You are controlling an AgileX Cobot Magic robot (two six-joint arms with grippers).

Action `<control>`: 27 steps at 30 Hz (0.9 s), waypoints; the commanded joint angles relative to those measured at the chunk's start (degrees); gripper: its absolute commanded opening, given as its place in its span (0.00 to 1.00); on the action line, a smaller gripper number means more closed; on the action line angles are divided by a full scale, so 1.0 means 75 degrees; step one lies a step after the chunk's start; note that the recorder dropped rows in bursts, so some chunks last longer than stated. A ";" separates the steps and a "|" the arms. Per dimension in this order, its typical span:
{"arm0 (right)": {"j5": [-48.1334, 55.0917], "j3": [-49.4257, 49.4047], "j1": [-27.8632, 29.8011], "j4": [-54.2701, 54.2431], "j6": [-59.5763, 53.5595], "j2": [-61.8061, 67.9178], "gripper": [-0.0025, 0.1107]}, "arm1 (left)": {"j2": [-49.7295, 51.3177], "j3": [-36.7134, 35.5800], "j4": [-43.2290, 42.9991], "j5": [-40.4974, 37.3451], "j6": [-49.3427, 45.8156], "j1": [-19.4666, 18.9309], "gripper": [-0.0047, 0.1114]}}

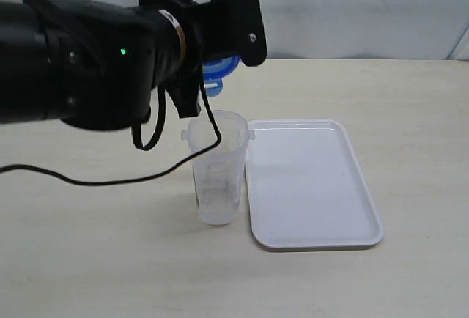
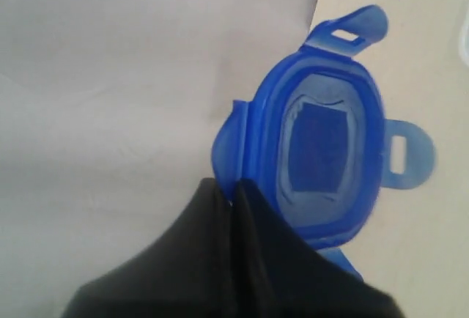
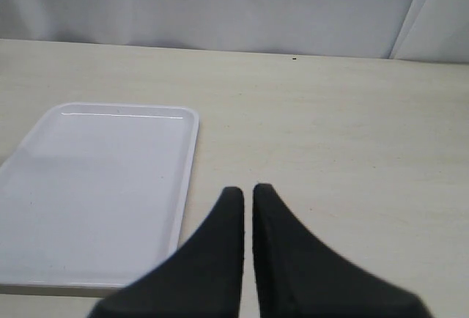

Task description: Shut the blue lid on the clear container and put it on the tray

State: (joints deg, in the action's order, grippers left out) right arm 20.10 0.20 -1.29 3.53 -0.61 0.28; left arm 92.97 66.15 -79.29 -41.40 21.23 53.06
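1. The blue lid (image 2: 322, 149) is clamped by its rim in the left tool (image 2: 233, 190), whose jaws are pressed narrow on that edge. The rest of the lid juts out past the tips.
2. In the left wrist view the lid's broad face is turned to the camera, with a darker square patch at its centre. Its long axis runs on roughly in line with the tool's fingers, away from the tips. Its flaps (image 2: 407, 153) stick outward from the rim.
3. In the exterior view the lid (image 1: 220, 69) sits in the upper middle of the frame, off the bench, mostly hidden behind the black arm (image 1: 88, 61). Only a blue sliver shows.
4. Just below it, at the centre of the frame, the clear container (image 1: 216, 171) stands upright with its mouth open and the lid not on it.
5. The tray (image 1: 308, 186) lies flat just beside the container, right of centre, its long axis running from the upper to the lower frame. I cannot tell whether the two touch.
6. The right tool (image 3: 248, 190) has its jaws closed to a thin slit with nothing between them, above the pale bench (image 3: 352, 135), near the tray's edge (image 3: 95, 186).
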 commanded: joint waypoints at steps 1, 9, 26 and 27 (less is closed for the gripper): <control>-0.0034 -0.0026 0.0061 -0.0013 0.0026 -0.0037 0.06 | -0.0025 -0.0366 -0.0976 -0.0771 0.0604 0.0464 0.04; -0.0034 -0.0026 0.0061 -0.0013 0.0026 -0.0037 0.06 | -0.0025 -0.0517 -0.0960 -0.0949 0.0601 0.1016 0.04; -0.0034 -0.0026 0.0061 -0.0013 0.0026 -0.0037 0.06 | 0.0033 -0.0517 -0.1881 -0.0712 0.2082 0.0604 0.04; -0.0034 -0.0026 0.0061 -0.0013 0.0026 -0.0037 0.06 | 0.0046 -0.0517 -0.1881 -0.0657 0.2101 0.0492 0.04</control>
State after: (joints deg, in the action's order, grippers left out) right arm 20.10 0.20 -1.29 3.53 -0.61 0.28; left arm 92.97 62.32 -91.76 -46.86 34.57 58.51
